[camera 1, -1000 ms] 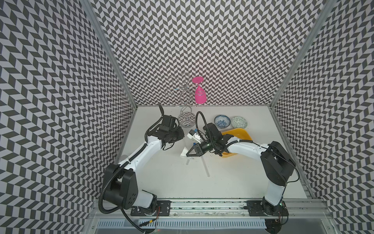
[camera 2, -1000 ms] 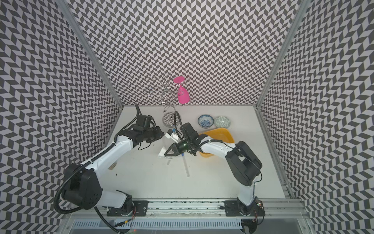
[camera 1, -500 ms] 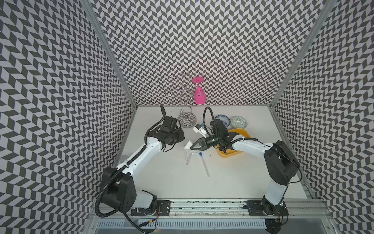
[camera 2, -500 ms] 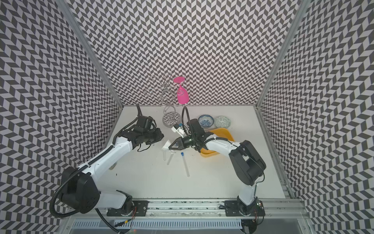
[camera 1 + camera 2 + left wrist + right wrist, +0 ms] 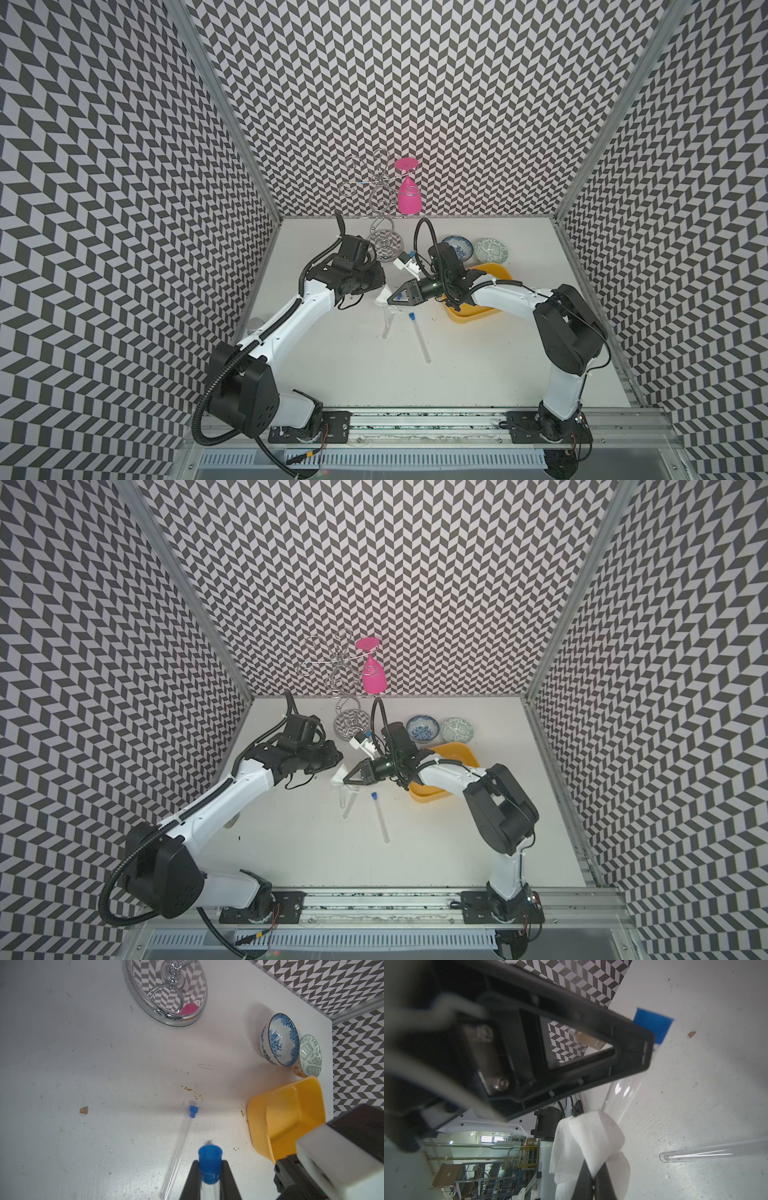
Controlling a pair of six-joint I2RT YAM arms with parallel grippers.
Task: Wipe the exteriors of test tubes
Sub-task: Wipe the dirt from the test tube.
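My left gripper point(image 5: 209, 1167) is shut on the blue cap of a clear test tube point(image 5: 625, 1093), which hangs slanted above the table. My right gripper point(image 5: 593, 1167) is shut on a folded white tissue point(image 5: 589, 1136). The tissue sits against the held tube, just under the left fingers, and hides part of it. In both top views the two grippers meet at mid-table, with the right gripper point(image 5: 390, 299) pointing left and the tissue point(image 5: 337, 776) at its tip. A second test tube point(image 5: 419, 338) lies flat on the table just in front, its blue cap toward the back.
A yellow bin point(image 5: 498, 276) sits under the right forearm. A blue bowl point(image 5: 457, 247) and a green bowl point(image 5: 491, 250) stand behind it. A chrome wire rack point(image 5: 386, 245) with a pink glass point(image 5: 409, 195) stands at the back wall. A small grey cylinder point(image 5: 255, 324) is at the table's left edge.
The right gripper has carried the tissue up along the held tube toward its cap, then nearly stopped. The left arm has barely moved. The tube on the table has stayed put.
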